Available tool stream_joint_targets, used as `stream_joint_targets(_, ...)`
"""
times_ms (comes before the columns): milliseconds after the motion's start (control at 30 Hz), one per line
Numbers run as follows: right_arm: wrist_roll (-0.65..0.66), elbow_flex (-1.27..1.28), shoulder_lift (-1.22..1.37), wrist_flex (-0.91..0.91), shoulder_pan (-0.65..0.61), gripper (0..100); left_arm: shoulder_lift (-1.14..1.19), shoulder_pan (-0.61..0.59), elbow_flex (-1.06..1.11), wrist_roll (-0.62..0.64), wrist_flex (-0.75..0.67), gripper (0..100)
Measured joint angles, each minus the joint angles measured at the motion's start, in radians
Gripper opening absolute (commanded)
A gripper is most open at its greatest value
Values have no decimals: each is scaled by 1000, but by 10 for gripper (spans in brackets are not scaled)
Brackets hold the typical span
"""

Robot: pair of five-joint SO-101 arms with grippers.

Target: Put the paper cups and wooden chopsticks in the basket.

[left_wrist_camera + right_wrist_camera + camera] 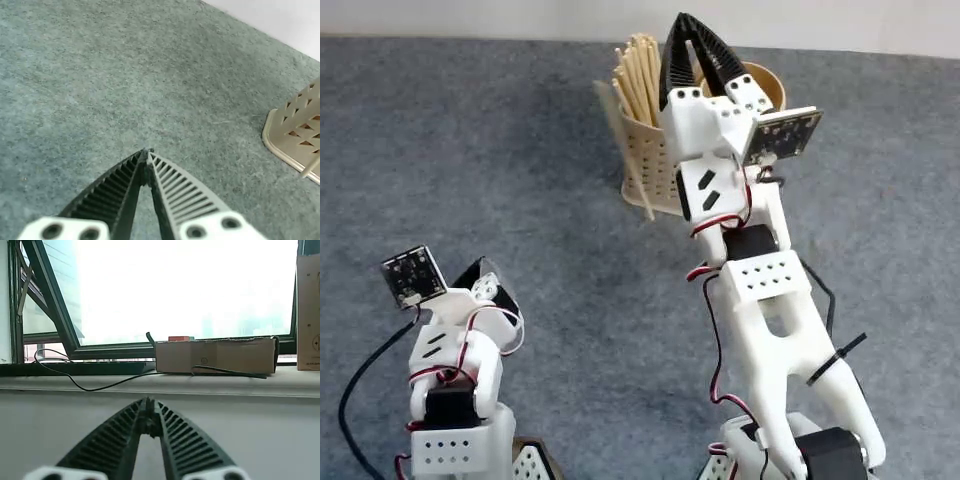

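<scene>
grey table cover (480, 160) is looking rough and fuzzy, like matt felt or carpet. basket (655, 165) is showing smooth perforated beige plastic. wooden chopsticks (638, 75) are looking like pale bare wood. paper cup (775, 88) is showing brown matt paper. left gripper (146, 152) and right gripper (148, 401) are showing black ribbed matt plastic jaws on smooth white plastic. box (215, 356) is looking like plain cardboard.

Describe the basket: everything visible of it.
The basket is cream, looks plastic, and its walls are pierced by small holes. It stands upright on the far side of the grey table. A bundle of wooden chopsticks stands in it beside a paper cup, and one more stick leans on its outer wall. The right gripper, shut, hangs above it.
</scene>
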Motion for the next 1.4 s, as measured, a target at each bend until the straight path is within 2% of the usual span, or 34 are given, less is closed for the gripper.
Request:
stream_joint_targets(100, 0, 0, 0, 6, 0, 7, 0, 0, 0, 0, 0, 5)
stream_joint_targets(200, 0, 14, 0, 86, -2, 9, 0, 0, 0, 0, 0, 5)
stream_joint_targets(333, 0, 25, -44, 258, -11, 78, 0, 0, 0, 0, 0, 5)
stream_joint_targets(567, 0, 31, -150, 677, -173, 98, 0, 0, 0, 0, 0, 5)
stream_joint_targets(667, 71, 31, -150, 792, -258, 98, 0, 0, 0, 0, 0, 5)
stream_joint_targets(800, 235, 31, -103, 876, -367, 98, 0, 0, 0, 0, 0, 5)
stream_joint_targets(900, 310, 25, -17, 905, -397, 98, 0, 0, 0, 0, 0, 5)
stream_joint_targets(1400, 344, -373, 572, 970, -319, 114, 0, 0, 0, 0, 0, 5)
